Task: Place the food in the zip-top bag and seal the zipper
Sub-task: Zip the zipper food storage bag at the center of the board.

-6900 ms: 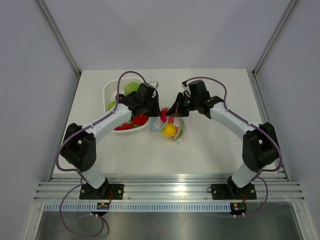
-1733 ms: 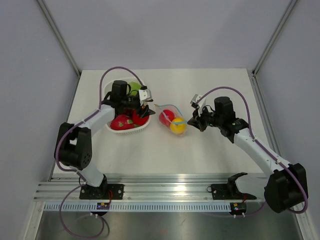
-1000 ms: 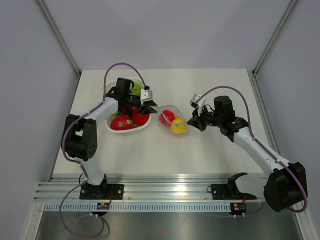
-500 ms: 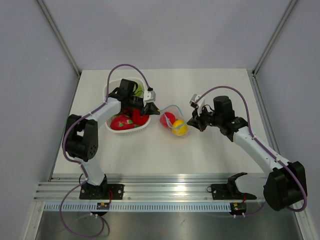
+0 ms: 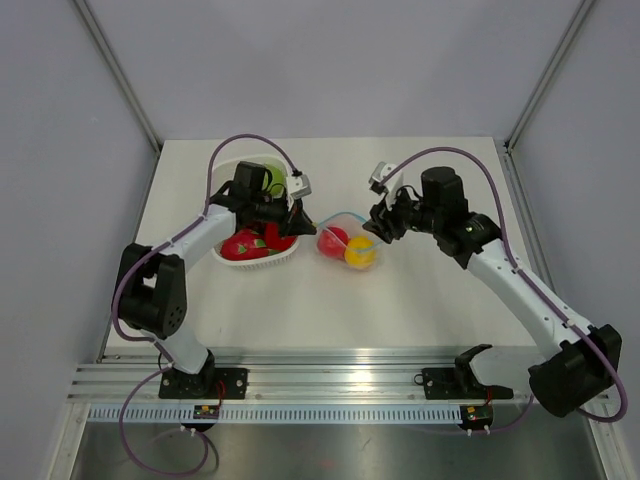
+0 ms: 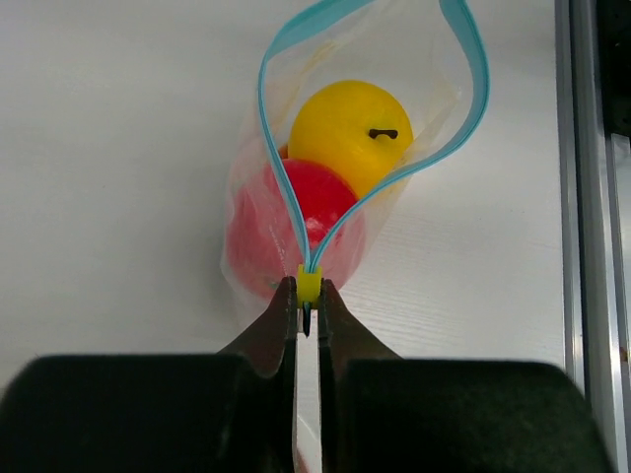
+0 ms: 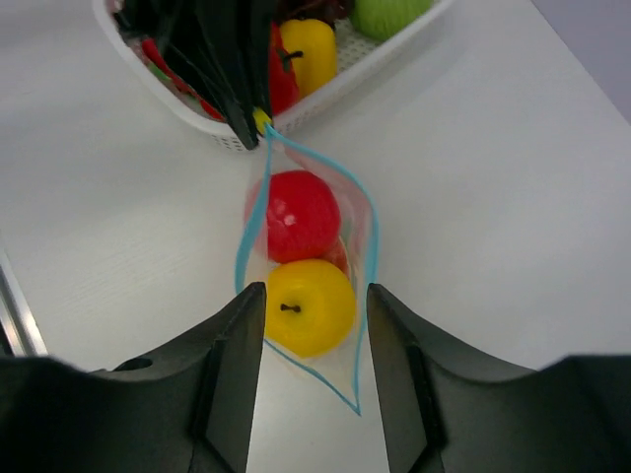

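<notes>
Bag (image 6: 246, 227) lies on the bench (image 5: 300, 310), about mid-bench, just right of the white basket (image 7: 330, 84). Clear plastic, crinkled.

Two pieces inside: yellow fruit (image 6: 355, 133) with a short dark stem, and red fruit (image 6: 266, 241) touching it on the basket side. A thin orange-red sliver shows between them; cannot tell if it is a third piece or a reflection.

Zipper (image 6: 268, 148) gapes in a long loop over both fruits. The two blue strips meet at a small yellow slider tab (image 6: 309, 286) at the basket end. The far end of the loop runs off the top of the left wrist view; in the right wrist view it comes to a point past the yellow fruit.

Left pincer (image 6: 308, 304) is closed on the slider tab, its fingers nearly touching with only the tab between them. How deep the tab sits in the grip is hidden.

Right pincer (image 7: 314, 292) is spread wide, one finger to either side of the yellow fruit as its own camera sees it, holding nothing. Its height over the bag is hard to judge; from above it sits at the bag's right end, apart from the left pincer.

Basket contents are only partly readable: a green piece (image 7: 389, 12) cut by the frame edge, a yellow piece (image 7: 301, 54), and red (image 7: 281, 84) behind the dark left arm. In the top view the left arm covers much of the basket.
</notes>
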Robot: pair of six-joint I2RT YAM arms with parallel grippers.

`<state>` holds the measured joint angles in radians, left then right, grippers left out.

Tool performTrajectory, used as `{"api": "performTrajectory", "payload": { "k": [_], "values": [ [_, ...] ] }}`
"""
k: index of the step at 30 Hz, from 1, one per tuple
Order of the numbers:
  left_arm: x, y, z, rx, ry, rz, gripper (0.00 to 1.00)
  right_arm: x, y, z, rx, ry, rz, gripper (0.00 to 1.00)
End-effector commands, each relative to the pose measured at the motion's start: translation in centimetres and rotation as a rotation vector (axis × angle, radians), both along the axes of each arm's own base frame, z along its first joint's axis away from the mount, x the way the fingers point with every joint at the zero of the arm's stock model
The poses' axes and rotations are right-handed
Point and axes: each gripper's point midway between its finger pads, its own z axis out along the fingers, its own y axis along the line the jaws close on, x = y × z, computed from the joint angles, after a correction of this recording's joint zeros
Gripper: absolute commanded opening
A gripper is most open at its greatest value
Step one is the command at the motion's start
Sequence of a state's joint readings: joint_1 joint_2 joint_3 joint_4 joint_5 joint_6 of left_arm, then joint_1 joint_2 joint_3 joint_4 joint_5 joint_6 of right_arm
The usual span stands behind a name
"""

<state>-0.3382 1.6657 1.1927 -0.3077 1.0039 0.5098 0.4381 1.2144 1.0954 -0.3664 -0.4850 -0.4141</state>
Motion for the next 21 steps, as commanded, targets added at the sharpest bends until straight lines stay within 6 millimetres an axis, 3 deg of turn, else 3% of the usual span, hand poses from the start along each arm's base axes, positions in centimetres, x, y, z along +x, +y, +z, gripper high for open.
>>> {"api": "performTrajectory", "payload": {
  "k": [1,10,18,21],
  "values": [
    [0.1,0.2,1.1,-0.009,-0.018,0.071,0.00,-0.6,2.8,1.2,-0.101,-0.064,0.070,0.53],
    [-0.4,0.3,1.9,-0.030,-0.061,0.073,0.00,0.8,8.2,-1.2,-0.180,-0.094,0.186,0.58],
    [-1.0,-0.1,2.0,-0.065,-0.054,0.038,0.00,2.0,10.0,-3.5,-0.190,-0.101,0.247,0.59],
    [-1.0,-0.1,2.0,-0.072,-0.052,0.028,0.00,2.1,10.6,-3.4,-0.175,-0.109,0.265,0.58]
  ]
}}
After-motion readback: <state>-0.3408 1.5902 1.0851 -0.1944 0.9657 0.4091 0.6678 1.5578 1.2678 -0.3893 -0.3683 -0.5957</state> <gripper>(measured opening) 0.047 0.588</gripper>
